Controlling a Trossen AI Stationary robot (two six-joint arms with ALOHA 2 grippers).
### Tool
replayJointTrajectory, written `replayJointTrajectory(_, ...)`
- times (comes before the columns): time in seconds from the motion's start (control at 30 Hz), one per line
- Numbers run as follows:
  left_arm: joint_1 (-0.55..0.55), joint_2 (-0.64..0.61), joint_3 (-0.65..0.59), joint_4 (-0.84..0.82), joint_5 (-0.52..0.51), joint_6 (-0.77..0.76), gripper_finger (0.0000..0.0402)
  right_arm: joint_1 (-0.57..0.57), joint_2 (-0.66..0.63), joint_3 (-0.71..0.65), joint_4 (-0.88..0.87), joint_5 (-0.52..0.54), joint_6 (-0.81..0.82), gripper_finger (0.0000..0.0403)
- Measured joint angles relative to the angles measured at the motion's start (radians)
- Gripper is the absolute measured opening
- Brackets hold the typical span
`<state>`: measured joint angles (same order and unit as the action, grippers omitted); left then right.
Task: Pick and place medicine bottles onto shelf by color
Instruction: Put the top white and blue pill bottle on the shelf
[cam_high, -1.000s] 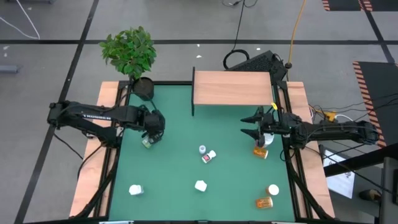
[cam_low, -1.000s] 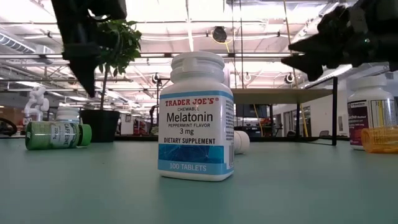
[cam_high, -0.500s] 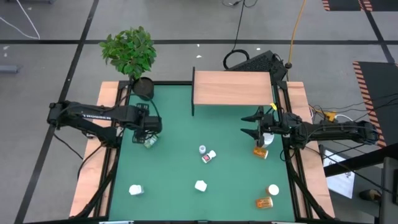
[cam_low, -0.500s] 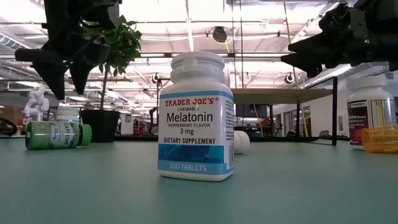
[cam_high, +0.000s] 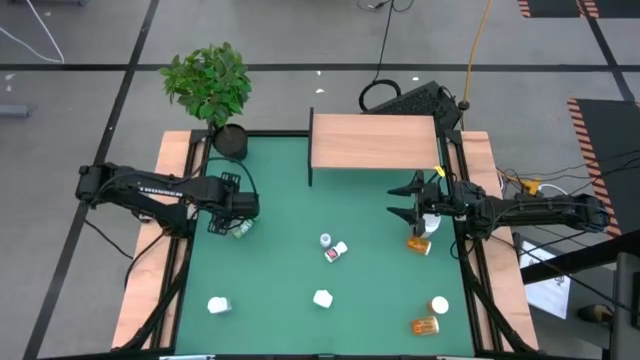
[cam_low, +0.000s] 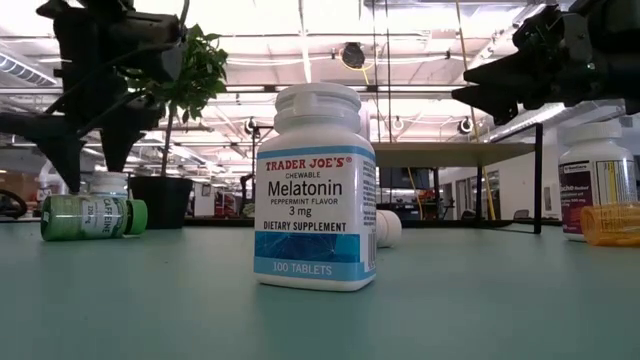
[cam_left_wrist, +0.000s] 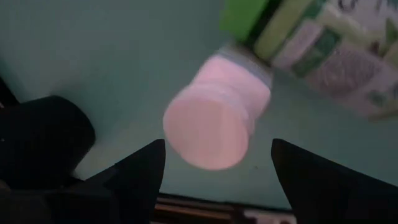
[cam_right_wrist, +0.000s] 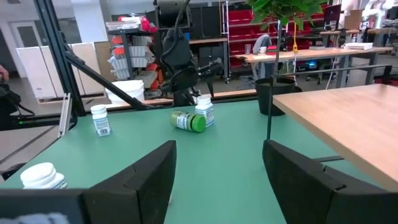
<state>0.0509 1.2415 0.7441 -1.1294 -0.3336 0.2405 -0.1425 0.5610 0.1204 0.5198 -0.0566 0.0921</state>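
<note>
Altogether, nine small medicine bottles show from above on the green-topped counter (cam_high: 275, 275). Six are white or white-capped: one near the front left corner (cam_high: 218, 305), one at the front middle (cam_high: 322, 298), a pair at the centre, one standing (cam_high: 326, 240) and one on its side (cam_high: 339, 251), one by the right edge (cam_high: 431, 223), and one near the front right corner (cam_high: 439, 304). Two are amber-orange, one by the right edge (cam_high: 418, 243) and one lying at the front right corner (cam_high: 425, 325). One green-capped bottle (cam_high: 241, 229) lies near the left edge; the wrist camera shows a further white bottle (cam_left_wrist: 214, 127) just beside it.

The left arm reaches in from the left edge, its left tool (cam_high: 232, 214) hovering over the white bottle beside the green-capped one, fingers apart, holding nothing. The right arm stretches in from the right edge, its right tool (cam_high: 402, 200) raised, fingers apart and empty, near the front right corner of the light-wood shelf (cam_high: 374, 142), which stands at the far edge.
</note>
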Motion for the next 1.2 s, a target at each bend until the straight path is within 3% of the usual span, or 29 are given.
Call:
replayJointTrajectory(0.13,0.0,0.0,-0.003,0.046,0.015,0.002,0.0296,0.0,0.0,0.0,0.0,-0.005,-0.019,0.0236)
replayJointTrajectory(0.37,0.0,0.0,-0.003,0.091,0.052,0.046,0.029,0.0,0.002,0.0,-0.079,-0.132,0.056,0.0236)
replayJointTrajectory(0.73,0.0,-0.003,-0.006,0.085,0.036,0.03,0.0182,0.0,-0.014,0.0,0.063,-0.132,0.054,0.0236)
replayJointTrajectory(1.03,0.0,0.002,0.006,0.094,0.011,-0.009,0.019,0.0,-0.014,0.0,0.083,-0.131,0.102,0.0235)
replayJointTrajectory(1.2,0.001,0.002,0.108,0.093,0.007,-0.176,0.0178,0.0,-0.014,0.0,0.09,-0.131,0.171,0.0235)
